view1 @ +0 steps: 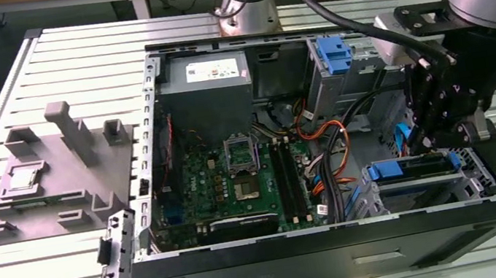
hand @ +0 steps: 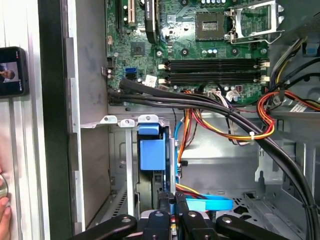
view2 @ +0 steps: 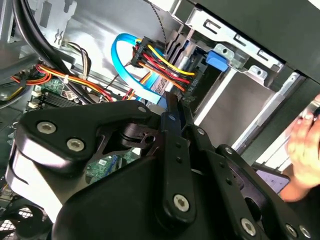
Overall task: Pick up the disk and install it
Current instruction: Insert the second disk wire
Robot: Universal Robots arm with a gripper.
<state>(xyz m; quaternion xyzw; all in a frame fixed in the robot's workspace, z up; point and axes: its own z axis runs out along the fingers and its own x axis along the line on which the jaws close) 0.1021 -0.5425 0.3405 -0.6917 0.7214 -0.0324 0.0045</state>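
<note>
The gripper [view1: 437,144] reaches down inside the open computer case [view1: 345,257], fingers drawn narrowly together, directly over the disk [view1: 410,168] — already seated in the drive cage at the case's front corner, blue carrier handle outward, presumably to install it.

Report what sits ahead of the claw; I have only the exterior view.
Observer: In the first wrist view the disk, blue-framed, stands in the metal bay straight ahead of the claw.
Operator: Name the cables near it.
Observer: In the second wrist view a red, yellow and black wire bundle and a flat blue cable meet just past the claw.
Operator: Check outside the case.
Observer: A person's hand is close beside it in the second wrist view.
</note>
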